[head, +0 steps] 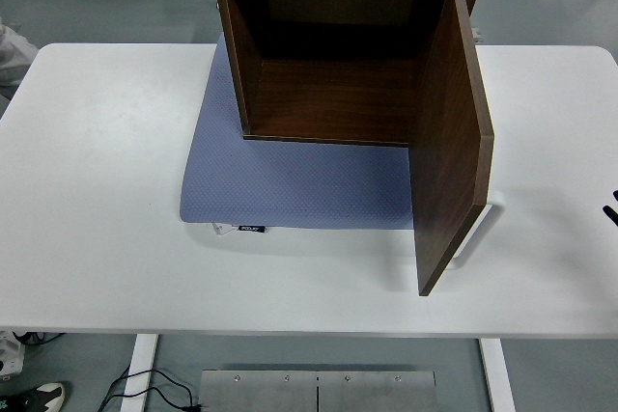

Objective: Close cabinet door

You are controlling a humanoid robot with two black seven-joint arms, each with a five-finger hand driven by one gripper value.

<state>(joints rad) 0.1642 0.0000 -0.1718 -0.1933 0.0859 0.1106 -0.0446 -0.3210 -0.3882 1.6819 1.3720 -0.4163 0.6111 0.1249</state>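
A: Where does the cabinet (333, 45) stand?

B: At the middle of the tabletop's (97, 190) far edge, on a blue-grey mat (290, 185). Its open front faces the near edge. The interior is dark wood and holds nothing visible.

A: State of the door (452, 147)?

B: Wide open. It is hinged on the cabinet's right side and swings out toward the near edge, roughly square to the cabinet front. Its lower corner hangs over the tabletop, past the mat's near-right corner.

A: What lies under the door?

B: A white frame or handle-like part (483, 224) shows just behind the door's lower edge, toward the right. What it belongs to cannot be told.

A: Hand positions?

B: Only the right hand (611, 207) shows, as a few black fingertips at the tabletop's right edge, well apart from the door. Whether its fingers are spread or curled cannot be told from so little. It touches nothing visible. The left hand does not appear.

A: Anything else on the mat?

B: A small dark label (251, 229) sits on its near edge, left of centre. The print is too small to read.
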